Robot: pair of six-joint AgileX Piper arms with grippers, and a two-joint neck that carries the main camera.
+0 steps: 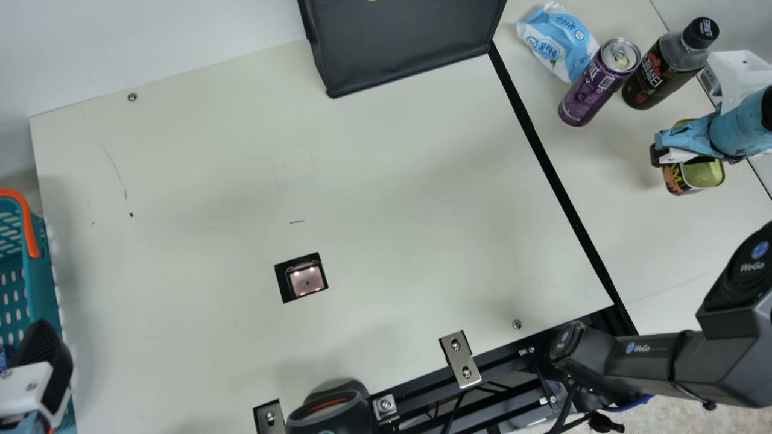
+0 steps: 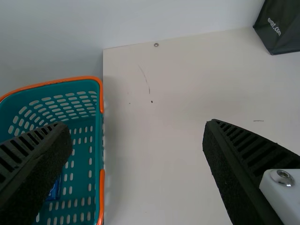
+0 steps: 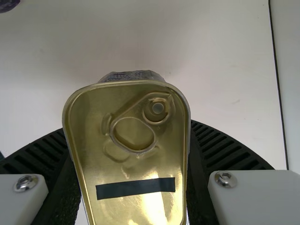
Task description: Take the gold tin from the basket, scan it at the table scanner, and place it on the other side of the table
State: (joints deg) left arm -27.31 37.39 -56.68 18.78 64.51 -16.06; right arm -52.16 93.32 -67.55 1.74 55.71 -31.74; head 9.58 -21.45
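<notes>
When setting down the gold tin, rely on the right gripper, closed on two opposite sides with nothing else in its hold. Find both in the main view beyond the black strip, near the purple can and the dark bottle, but apart from both. Judge this as the last step, the placing; take the pass over the scanner as likely done, though unproven here. Cannot tell for sure about contact between base and surface, so check for it before letting go. If lowering further, go slowly, keep the base level, and stop at first firm touch rather than pressing. Then spread the fingers evenly, just enough to free both sides, so as not to drag or tip the tin. Beware of a slip on the smooth metal if loosening too high. Back off straight up afterwards, without swinging toward can or bottle. Leave the left gripper, spread wide and empty by the edge of the basket, out of this work.
</notes>
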